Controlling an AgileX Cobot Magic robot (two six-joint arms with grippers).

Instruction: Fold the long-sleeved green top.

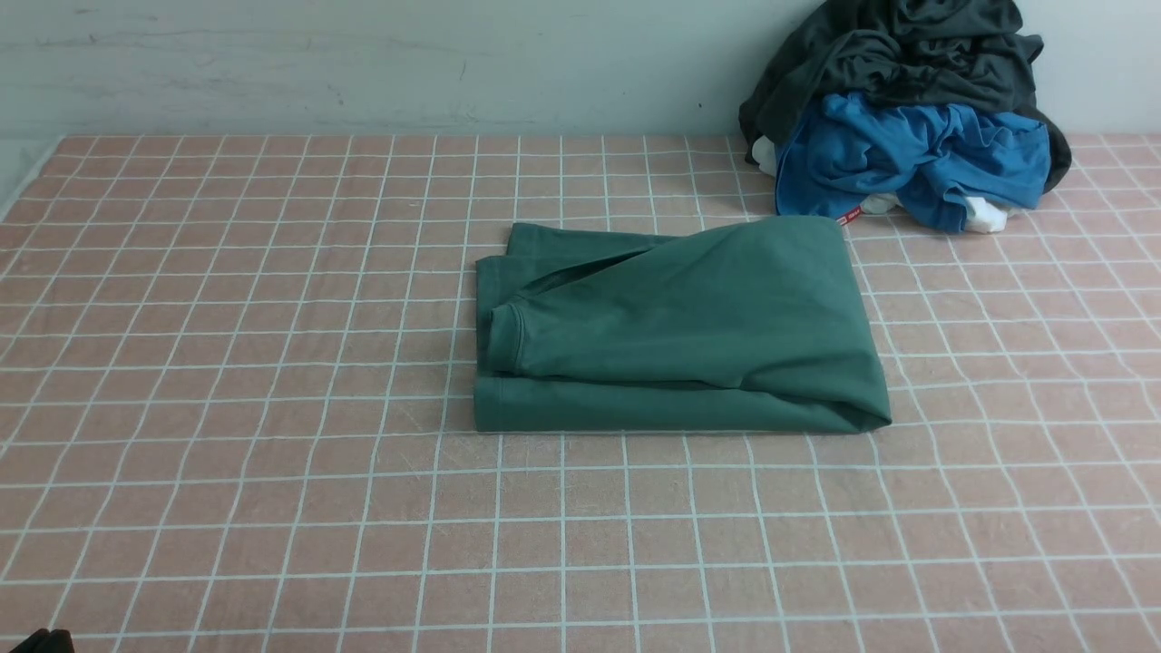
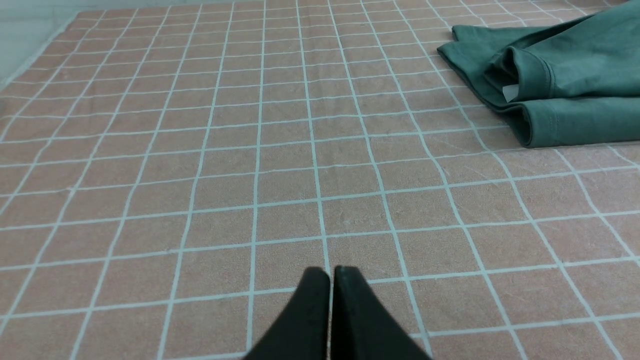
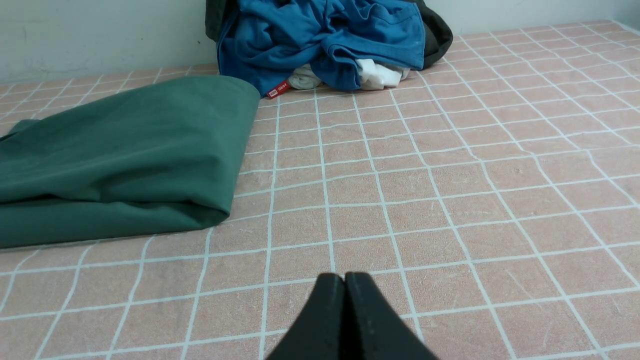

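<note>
Dark green long-sleeved top (image 1: 689, 336), plain, no print showing, small white tag at the cuff opening. Tablecloth (image 1: 227, 408) salmon pink with thin white grid lines. Pile at 1 o'clock from the top: dark grey garment (image 1: 898, 54) uppermost, bright blue garment (image 1: 916, 159) under it, white fabric (image 1: 984, 213) peeking out, small red label (image 1: 848, 216). Wall (image 1: 363, 63) pale grey-green. Black fingertips (image 2: 320, 300).

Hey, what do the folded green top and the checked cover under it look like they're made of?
Green long-sleeved top: looks like matte cotton jersey, going by its soft rounded folds and stitched ribbed cuff. Table cover: pink cloth with a white grid, seemingly towelling or brushed cotton; its surface looks faintly nappy and scuffed. Neither fibre is certain.
</note>
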